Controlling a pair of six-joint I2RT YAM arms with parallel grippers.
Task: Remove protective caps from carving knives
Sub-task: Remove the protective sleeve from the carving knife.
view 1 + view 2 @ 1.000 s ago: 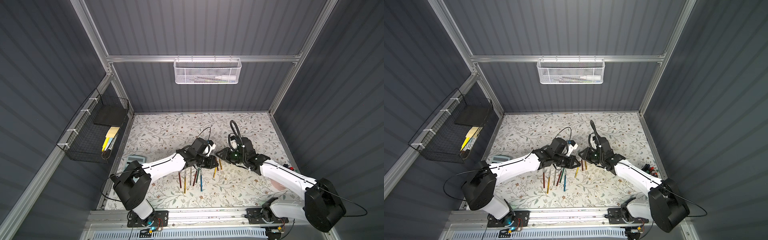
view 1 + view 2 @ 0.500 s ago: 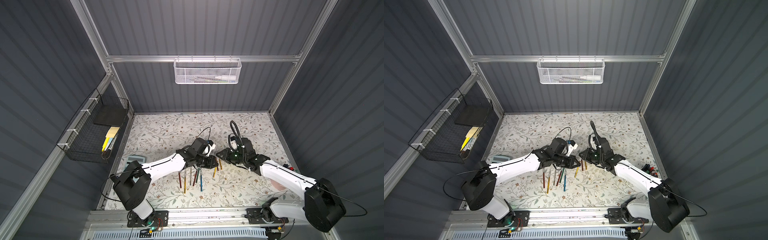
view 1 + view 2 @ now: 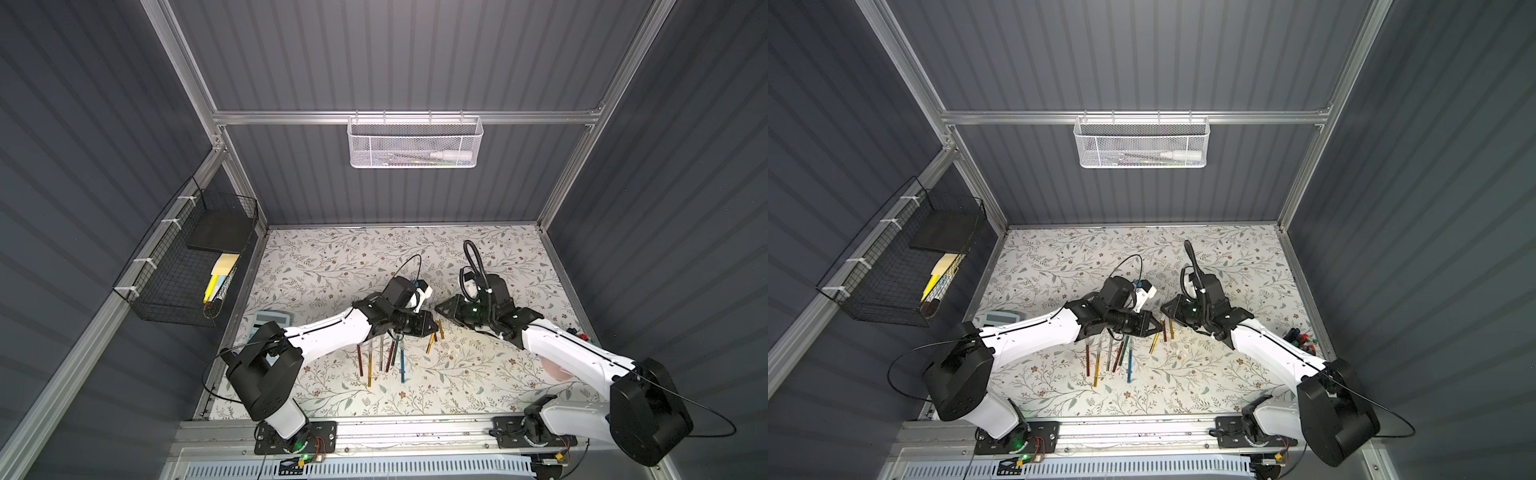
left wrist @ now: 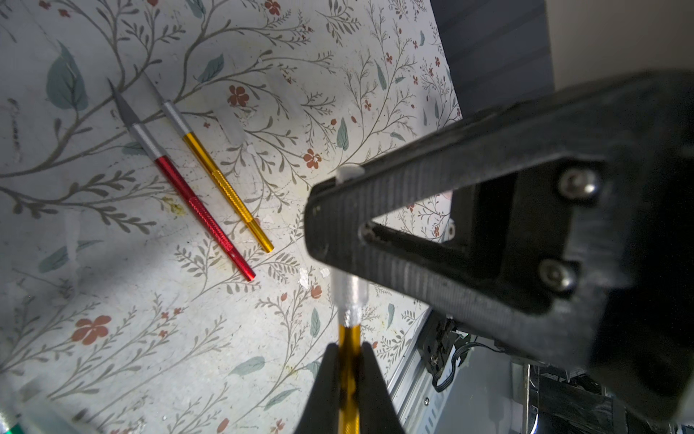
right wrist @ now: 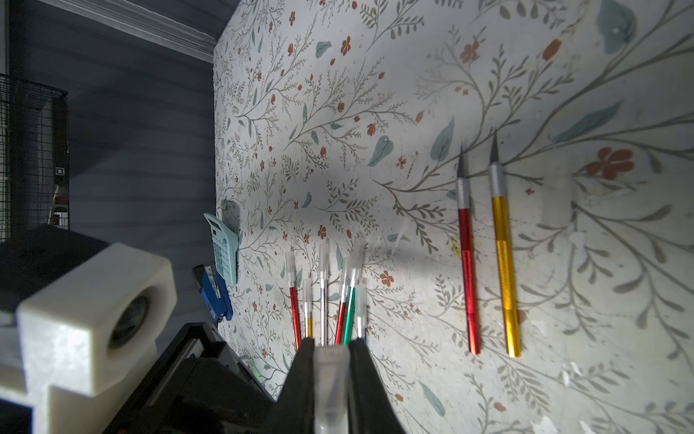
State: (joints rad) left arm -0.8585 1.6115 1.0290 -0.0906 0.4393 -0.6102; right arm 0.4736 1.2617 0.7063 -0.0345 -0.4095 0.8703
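Floral counter (image 3: 332,266) underneath, the left arm (image 3: 332,332) and right arm (image 3: 561,349) stretch low toward the middle, hands tip to tip. The left hand (image 4: 348,353) pinches a gold knife (image 4: 348,334) by its handle. The right hand (image 5: 332,344) is clamped on its clear cap (image 5: 330,375). Six capped knives (image 5: 323,300) lie bunched nearby, a bare pair (image 5: 467,263) beside them.

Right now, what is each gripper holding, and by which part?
Left gripper clamps the gold metallic carving knife by its handle; right gripper pinches that knife's clear plastic cap.
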